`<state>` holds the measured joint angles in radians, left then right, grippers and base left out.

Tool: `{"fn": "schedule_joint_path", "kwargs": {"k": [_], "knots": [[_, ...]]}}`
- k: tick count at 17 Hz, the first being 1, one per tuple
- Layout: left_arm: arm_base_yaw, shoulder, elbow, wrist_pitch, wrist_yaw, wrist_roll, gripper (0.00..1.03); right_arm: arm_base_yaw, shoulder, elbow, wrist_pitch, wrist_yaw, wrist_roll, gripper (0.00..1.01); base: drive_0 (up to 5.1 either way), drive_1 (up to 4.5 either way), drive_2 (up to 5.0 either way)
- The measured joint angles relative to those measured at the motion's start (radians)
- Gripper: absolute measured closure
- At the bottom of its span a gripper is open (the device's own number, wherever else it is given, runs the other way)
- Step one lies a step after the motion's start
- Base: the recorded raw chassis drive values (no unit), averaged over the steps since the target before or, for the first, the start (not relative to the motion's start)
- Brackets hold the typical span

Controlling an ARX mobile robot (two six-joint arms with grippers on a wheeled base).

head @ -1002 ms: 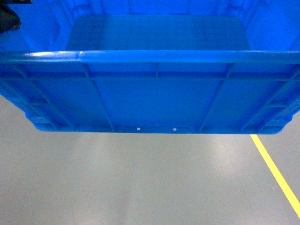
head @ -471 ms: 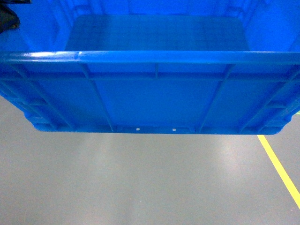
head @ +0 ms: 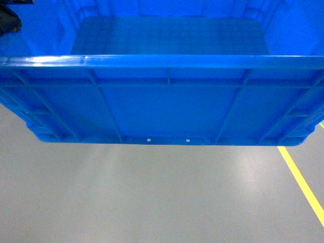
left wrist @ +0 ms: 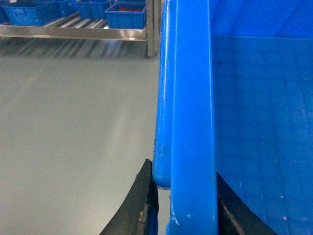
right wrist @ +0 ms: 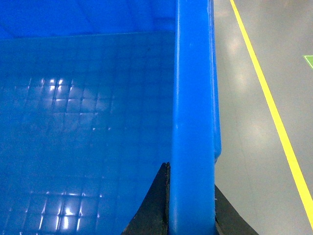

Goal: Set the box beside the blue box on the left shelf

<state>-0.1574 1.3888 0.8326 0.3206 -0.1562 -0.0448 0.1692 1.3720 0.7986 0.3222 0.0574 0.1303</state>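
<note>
Box [head: 167, 101] held off the floor [head: 152, 192], left gripper [left wrist: 182, 196] and right gripper [right wrist: 188, 200] each clamped across a side rim for level carrying toward far-left shelf [left wrist: 73, 32].

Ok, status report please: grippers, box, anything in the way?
Left gripper shut on box rim; right gripper shut on opposite rim. Box held off the floor, empty. Shelf far off across bare floor; nothing in the way.

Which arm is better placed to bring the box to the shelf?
Left: the shelf shows only in its wrist view. Yet both the left gripper and right gripper clamp the box rims, so both must carry.
</note>
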Motion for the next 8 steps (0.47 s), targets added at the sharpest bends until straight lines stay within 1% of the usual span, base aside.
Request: {"fn": "schedule_joint_path", "kwargs": {"k": [8], "knots": [[0.0,0.0,-0.001,-0.002,0.0,0.0,0.86,0.0,0.0,0.0,0.0,0.0,0.0,0.93,-0.3,3.95,-4.6]]}}
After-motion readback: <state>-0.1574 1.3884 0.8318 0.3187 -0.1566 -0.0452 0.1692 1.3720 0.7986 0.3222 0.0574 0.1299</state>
